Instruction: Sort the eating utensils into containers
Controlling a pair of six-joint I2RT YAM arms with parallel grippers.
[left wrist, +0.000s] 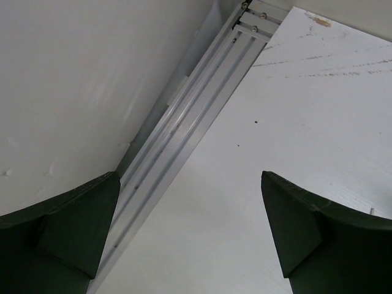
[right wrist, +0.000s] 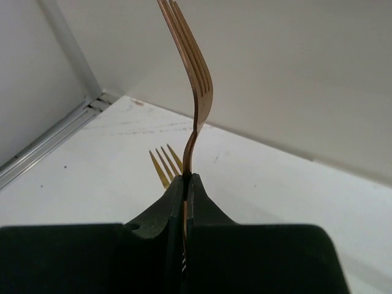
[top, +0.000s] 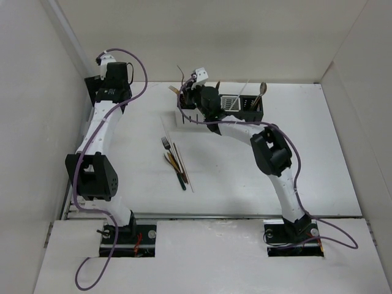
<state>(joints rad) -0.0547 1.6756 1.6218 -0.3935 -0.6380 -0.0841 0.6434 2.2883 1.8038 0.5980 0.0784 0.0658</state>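
- A copper fork (right wrist: 199, 92) stands tines-up over the left end of the containers (top: 231, 101)
- The right pincer (right wrist: 185, 180) is clamped tight on its handle
- More eating utensils (top: 174, 160) lie bunched on the surface (top: 306, 153), near the containers' left end, on the arm-base side
- The left pincer (left wrist: 190, 233), spread wide and holding nothing, hovers well left of the containers

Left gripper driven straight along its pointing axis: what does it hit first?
The left gripper, jaws open, would likely meet the table beside the aluminium rail; nothing lies before that. Depth unclear.
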